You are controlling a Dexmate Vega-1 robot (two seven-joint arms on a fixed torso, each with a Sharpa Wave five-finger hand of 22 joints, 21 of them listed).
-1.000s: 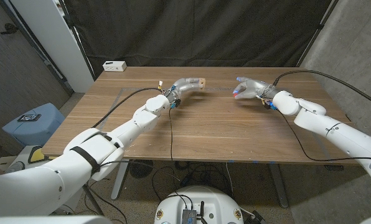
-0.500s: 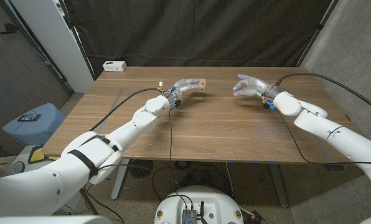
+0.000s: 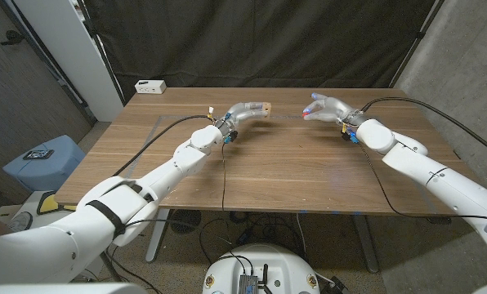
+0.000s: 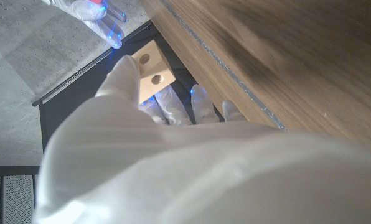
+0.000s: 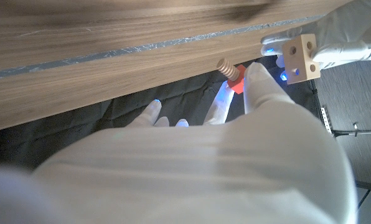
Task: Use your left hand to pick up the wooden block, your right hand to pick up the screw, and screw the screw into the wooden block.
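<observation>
My left hand (image 3: 242,111) holds the wooden block (image 3: 264,107) above the far middle of the table. In the left wrist view the wooden block (image 4: 152,76) is pinched in my left hand (image 4: 173,143), two holes on its face. My right hand (image 3: 327,109) holds the screw (image 3: 312,109), red-headed, off to the block's right with a gap between them. In the right wrist view the screw (image 5: 230,73), a wooden thread with a red head, is pinched by my right hand (image 5: 235,130), and the wooden block (image 5: 300,58) shows beyond it.
A white box (image 3: 150,86) sits at the table's (image 3: 260,171) far left corner. A black curtain hangs behind the table. Cables run along both arms over the tabletop. A blue stool (image 3: 43,159) stands left of the table.
My right hand has lifted slightly and moved left with the screw, closer to the block. My left hand has stayed almost still.
</observation>
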